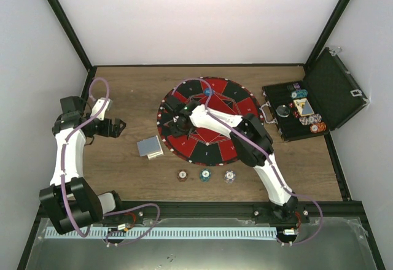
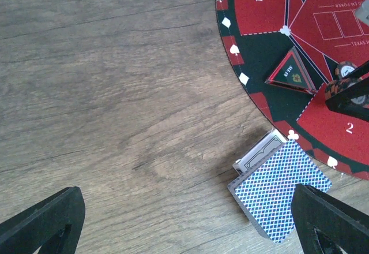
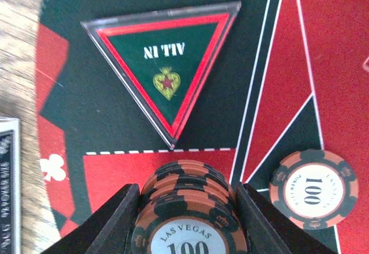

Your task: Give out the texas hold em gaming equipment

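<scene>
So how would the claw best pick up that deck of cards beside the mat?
Probably from straight above, the open left claw pinching the deck across two opposite side edges. It lies askew on top of another pack, so only its thin sides offer a hold.

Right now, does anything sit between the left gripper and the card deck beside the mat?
Nothing visible does. The left gripper is open above the bare wooden table. The card deck lies close beside one of its fingers, at the rim of the mat, with only tabletop between them.
</scene>
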